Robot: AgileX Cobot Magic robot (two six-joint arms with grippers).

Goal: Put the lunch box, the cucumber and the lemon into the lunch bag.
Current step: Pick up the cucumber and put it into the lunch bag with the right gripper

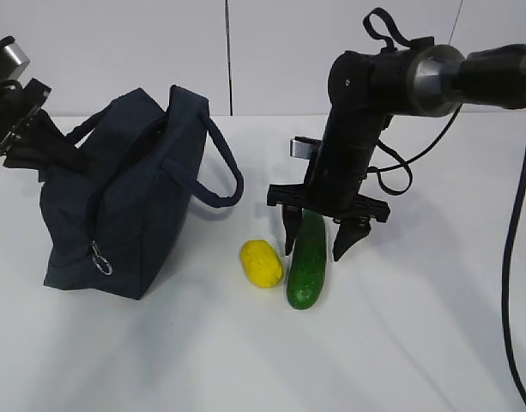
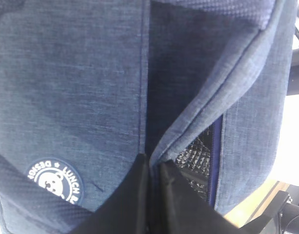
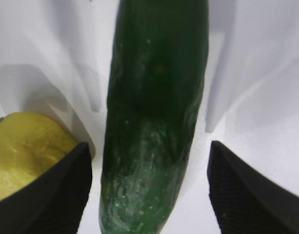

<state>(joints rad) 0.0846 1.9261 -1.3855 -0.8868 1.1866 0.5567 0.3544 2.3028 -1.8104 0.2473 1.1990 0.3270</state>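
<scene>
Green cucumber (image 1: 307, 262) and lemon (image 1: 261, 263) lie on the table (image 1: 245, 360), outside the bag (image 1: 125, 206); the box isn't visible. Right gripper (image 1: 315, 243) straddles the cucumber, jaws open. Left gripper (image 2: 151, 168), jaws closed, pinches the bag's edge.

Bright, even light from above; soft shadows fall on the white table (image 1: 417, 343). Both wrist views are close and slightly blurred.
</scene>
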